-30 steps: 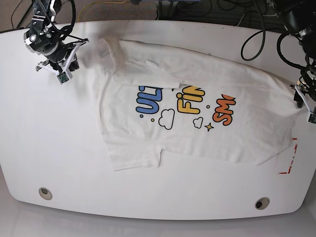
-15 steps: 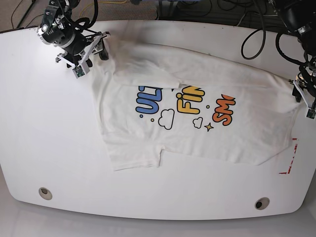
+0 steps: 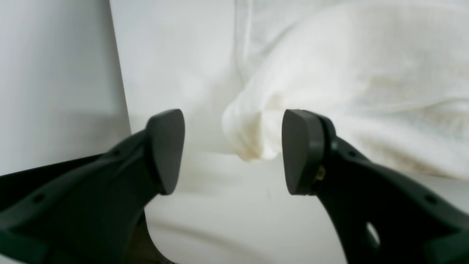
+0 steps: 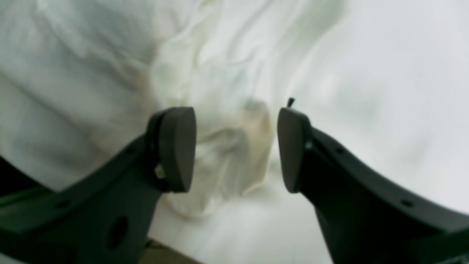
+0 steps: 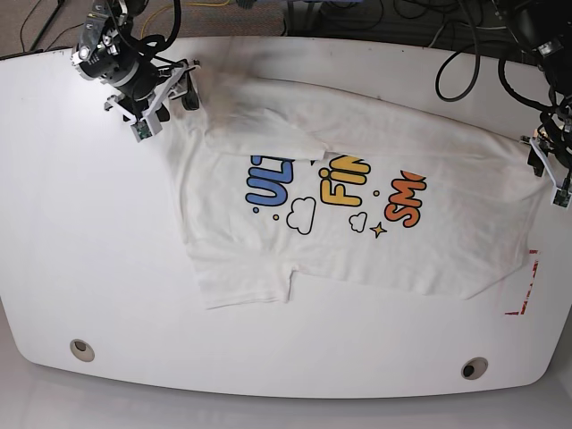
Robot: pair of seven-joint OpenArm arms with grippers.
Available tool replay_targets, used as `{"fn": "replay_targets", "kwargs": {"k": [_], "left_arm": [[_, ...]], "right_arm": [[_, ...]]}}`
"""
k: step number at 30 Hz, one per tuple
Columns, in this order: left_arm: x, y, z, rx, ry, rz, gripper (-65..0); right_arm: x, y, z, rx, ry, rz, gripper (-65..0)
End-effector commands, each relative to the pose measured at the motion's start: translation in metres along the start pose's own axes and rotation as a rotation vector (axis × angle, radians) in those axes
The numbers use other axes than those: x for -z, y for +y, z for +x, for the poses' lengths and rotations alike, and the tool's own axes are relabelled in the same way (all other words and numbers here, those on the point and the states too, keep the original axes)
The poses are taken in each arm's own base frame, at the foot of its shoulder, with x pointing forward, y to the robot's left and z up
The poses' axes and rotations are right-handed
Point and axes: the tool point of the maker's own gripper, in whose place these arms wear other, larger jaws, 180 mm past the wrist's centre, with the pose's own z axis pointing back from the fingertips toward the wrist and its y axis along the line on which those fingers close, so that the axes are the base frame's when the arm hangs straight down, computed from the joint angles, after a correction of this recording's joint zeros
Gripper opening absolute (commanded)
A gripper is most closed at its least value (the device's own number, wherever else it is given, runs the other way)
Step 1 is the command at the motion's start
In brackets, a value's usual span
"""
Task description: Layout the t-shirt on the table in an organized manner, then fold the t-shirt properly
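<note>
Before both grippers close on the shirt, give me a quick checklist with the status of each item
1. Left gripper open: ok.
2. Right gripper open: ok.
3. Bunched edge of the t-shirt between left jaws: ok.
4. Fabric between right jaws: ok.
5. Shirt lying flat: not ok, a fold covers the top of the lettering.
6. Shirt fully on the table: ok.
</note>
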Motion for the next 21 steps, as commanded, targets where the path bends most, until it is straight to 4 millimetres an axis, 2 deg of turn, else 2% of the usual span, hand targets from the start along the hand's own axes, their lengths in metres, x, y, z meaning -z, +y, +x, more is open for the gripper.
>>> {"fn": "replay_targets", "kwargs": {"k": [1,12,14,17,21], "left_arm": [[-0.006,0.015,0.013,0.002,-0.043,0.036,-25.8],[-0.006,0.016,0.014,0.000,-0.044,0.038,-25.8],[-0.006,0.016,0.014,0.002,-0.046,0.040,-25.8],[-0.007,0.017,0.015,0.002,-0.049,0.041,-25.8],[-0.006,0.016,0.015,0.000,-0.048,0.040,-25.8]], "right_arm": [[0.002,-0.001,0.000,0.018,-0.022,0.012,-30.6],[0.018,0.000,-0.029,0.098,0.035,0.047,-30.9],[0.019,0.000,-0.029,0.103,0.036,0.049,-33.0],[0.019,0.000,-0.028,0.104,0.025,0.049,-41.9],[0.018,-0.001,-0.029,0.101,0.028,0.046,-60.4]]}}
